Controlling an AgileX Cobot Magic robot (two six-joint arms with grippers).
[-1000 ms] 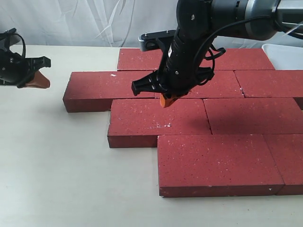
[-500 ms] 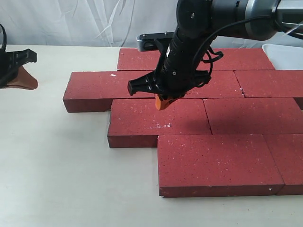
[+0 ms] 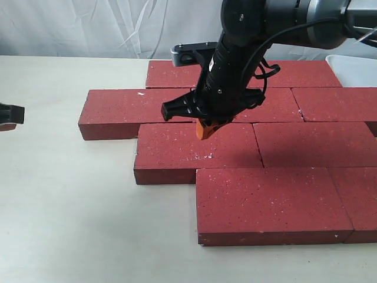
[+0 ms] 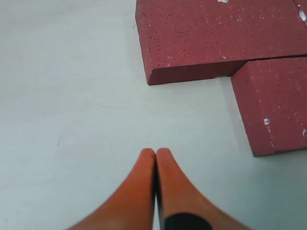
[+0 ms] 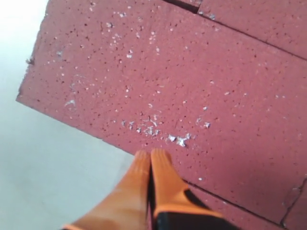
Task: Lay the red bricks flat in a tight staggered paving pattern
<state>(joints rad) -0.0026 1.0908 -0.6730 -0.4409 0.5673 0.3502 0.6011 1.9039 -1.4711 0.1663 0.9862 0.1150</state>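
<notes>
We saw the right claw (image 3: pixel 206 128) pinched fully together, gripping nothing, over the red bricks (image 3: pixel 268 200), which lay flat in staggered rows on the surface (image 3: pixel 70 206). The left claw (image 4: pixel 156 154), likewise closed and empty, hung over the surface beside them.

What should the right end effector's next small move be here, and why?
Probably lift the right end effector clear: it is shut on nothing above the red bricks, which already lie flat, staggered, seams tight. The left end effector is shut over the table.
</notes>
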